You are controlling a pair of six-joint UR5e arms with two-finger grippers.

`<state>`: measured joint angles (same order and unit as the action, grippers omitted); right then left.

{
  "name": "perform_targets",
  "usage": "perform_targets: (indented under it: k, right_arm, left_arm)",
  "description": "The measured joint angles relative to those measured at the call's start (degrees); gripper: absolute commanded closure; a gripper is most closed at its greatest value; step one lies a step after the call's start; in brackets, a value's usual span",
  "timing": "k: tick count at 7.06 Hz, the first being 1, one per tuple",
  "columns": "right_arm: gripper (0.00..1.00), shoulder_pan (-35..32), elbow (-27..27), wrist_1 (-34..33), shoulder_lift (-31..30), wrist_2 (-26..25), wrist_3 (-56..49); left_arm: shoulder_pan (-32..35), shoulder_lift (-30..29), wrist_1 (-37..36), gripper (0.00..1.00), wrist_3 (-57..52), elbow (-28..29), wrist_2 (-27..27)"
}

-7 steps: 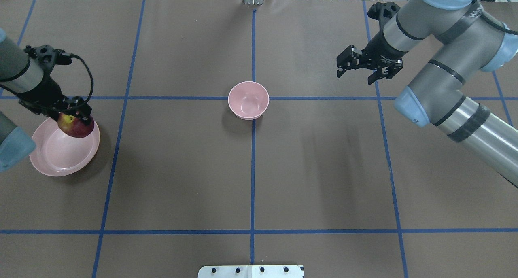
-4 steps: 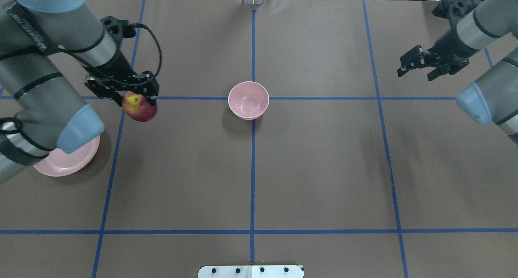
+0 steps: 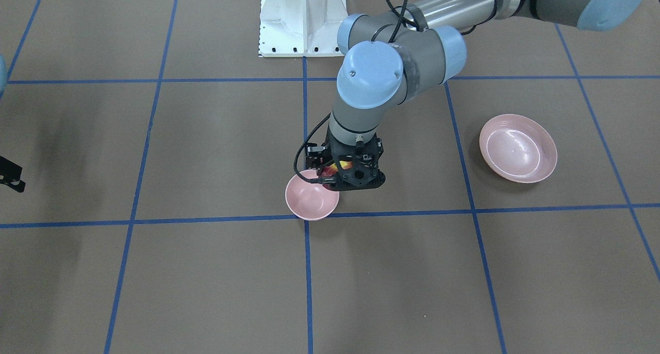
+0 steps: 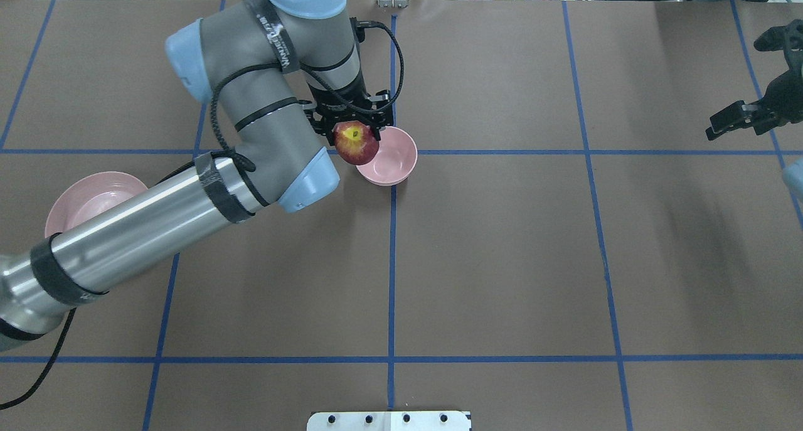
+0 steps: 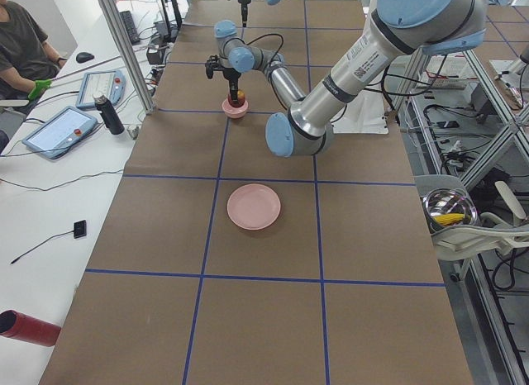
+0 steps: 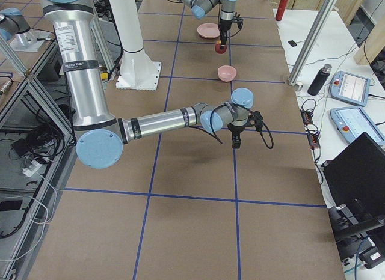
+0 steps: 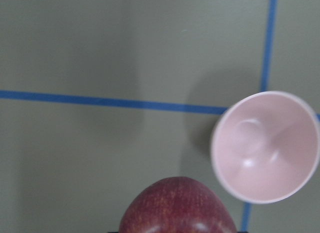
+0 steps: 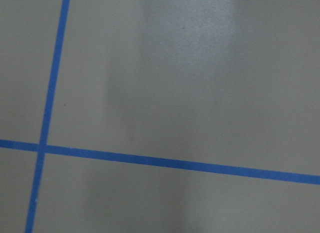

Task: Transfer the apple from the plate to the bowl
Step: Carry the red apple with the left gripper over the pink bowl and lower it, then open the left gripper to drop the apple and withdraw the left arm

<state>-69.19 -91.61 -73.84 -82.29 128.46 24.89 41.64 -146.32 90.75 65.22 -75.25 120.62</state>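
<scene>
My left gripper (image 4: 355,132) is shut on the dark red apple (image 4: 357,146), yellow-green stem patch up, and holds it in the air over the left rim of the small deep pink bowl (image 4: 395,160). In the left wrist view the apple (image 7: 177,207) is at the bottom edge and the bowl (image 7: 265,145) lies to its right, empty. The front view shows the left gripper (image 3: 348,178) beside the bowl (image 3: 312,203). The shallow pink plate (image 4: 88,196) is empty at the far left, partly under my left arm. My right gripper (image 4: 739,121) is open and empty at the right edge.
Blue tape lines (image 4: 392,261) cross the brown table. A white mount plate (image 4: 389,420) sits at the near edge. A side table with tablets and a bottle (image 5: 106,114) runs along the far side. A metal bowl (image 5: 450,208) stands off the table.
My left arm has carried the apple right from above the plate to the bowl's left rim. My right arm has drawn back to the right edge.
</scene>
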Motion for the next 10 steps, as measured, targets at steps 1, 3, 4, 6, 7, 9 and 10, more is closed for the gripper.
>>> perform_targets:
  k: [1,3,4,6,7,9,10]
  right_arm:
    - [0.00,-0.01,0.05,0.12,-0.14,-0.75,-0.42]
    - [0.00,0.01,0.12,0.46,-0.27,-0.64,-0.50]
    - [0.00,0.05,0.16,0.56,-0.27,-0.59,-0.51]
    - [0.00,0.09,0.28,0.56,-0.01,-0.75,-0.36]
    - [0.00,0.11,0.36,0.64,0.11,-0.86,-0.12]
    - [0.00,0.11,0.40,0.74,0.09,-0.89,-0.10]
    - [0.00,0.11,0.42,0.75,-0.07,-0.78,-0.25]
  left_arm:
    - [-0.43,-2.88,3.32,1.00,0.31,5.69,-1.21]
    - [-1.43,-4.45,6.58,0.03,0.37,10.04,-2.26]
    - [-2.04,-4.40,7.10,0.02,0.45,10.47,-3.21]
    - [-3.45,-4.25,7.07,0.02,1.21,9.74,-6.11]
    - [-3.51,-3.18,6.33,0.02,1.26,7.42,-6.47]
    - [-1.15,7.89,3.28,0.02,-2.51,-6.74,-4.87]
    - [1.60,16.05,-0.77,0.02,-9.46,-17.04,-3.26]
